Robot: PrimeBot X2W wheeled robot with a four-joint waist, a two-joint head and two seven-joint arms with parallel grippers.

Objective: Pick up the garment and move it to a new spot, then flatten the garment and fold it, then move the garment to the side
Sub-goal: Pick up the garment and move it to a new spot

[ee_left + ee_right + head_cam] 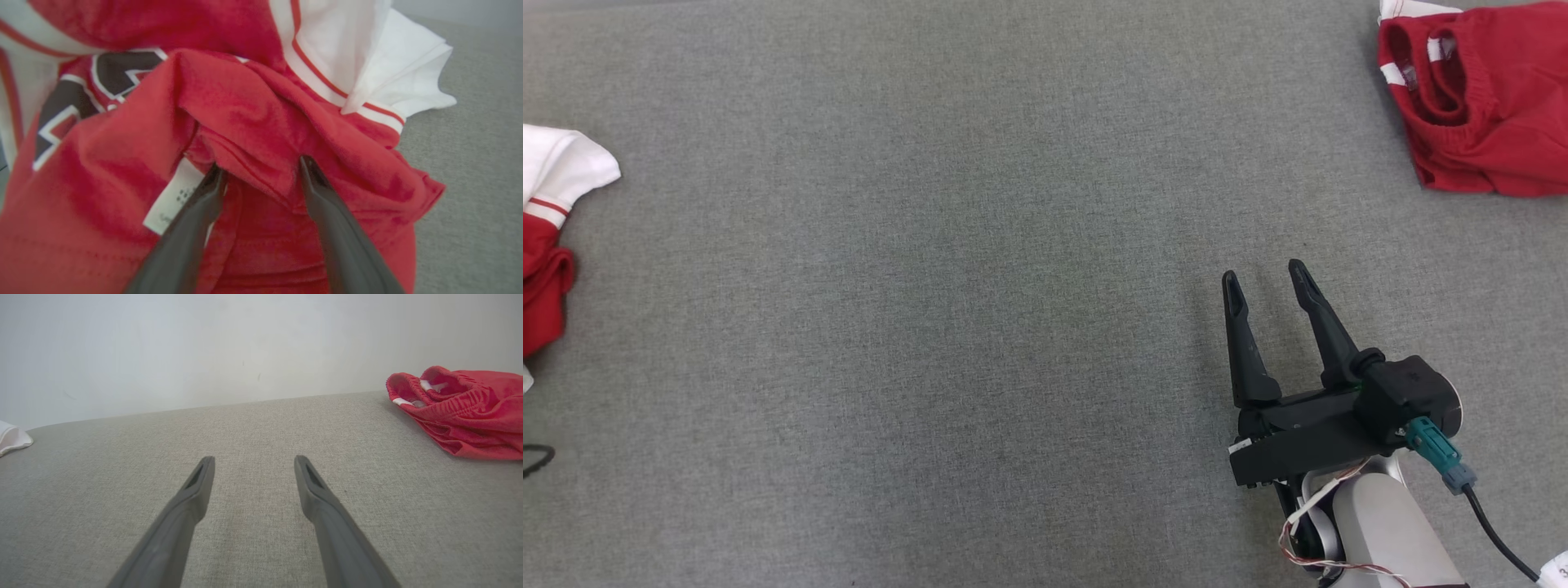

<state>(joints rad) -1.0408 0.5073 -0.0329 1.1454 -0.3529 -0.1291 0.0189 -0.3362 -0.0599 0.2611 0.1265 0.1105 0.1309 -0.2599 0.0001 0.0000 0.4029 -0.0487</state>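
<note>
The left gripper [260,163], spread wide and clasping nothing, presses into the crumpled garment [245,106]; the right gripper [1262,272] gapes empty.

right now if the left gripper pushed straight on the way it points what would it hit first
The red garment: a bunched fold sits right between and ahead of the fingertips of the left gripper, apparently touching them. What lies under the cloth is hidden.

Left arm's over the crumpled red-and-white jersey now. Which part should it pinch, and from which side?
Probably the raised red fold of the crumpled red-and-white jersey, beside its white label. Come straight along the left gripper's fingers: the ridge stands between its open jaws.
</note>
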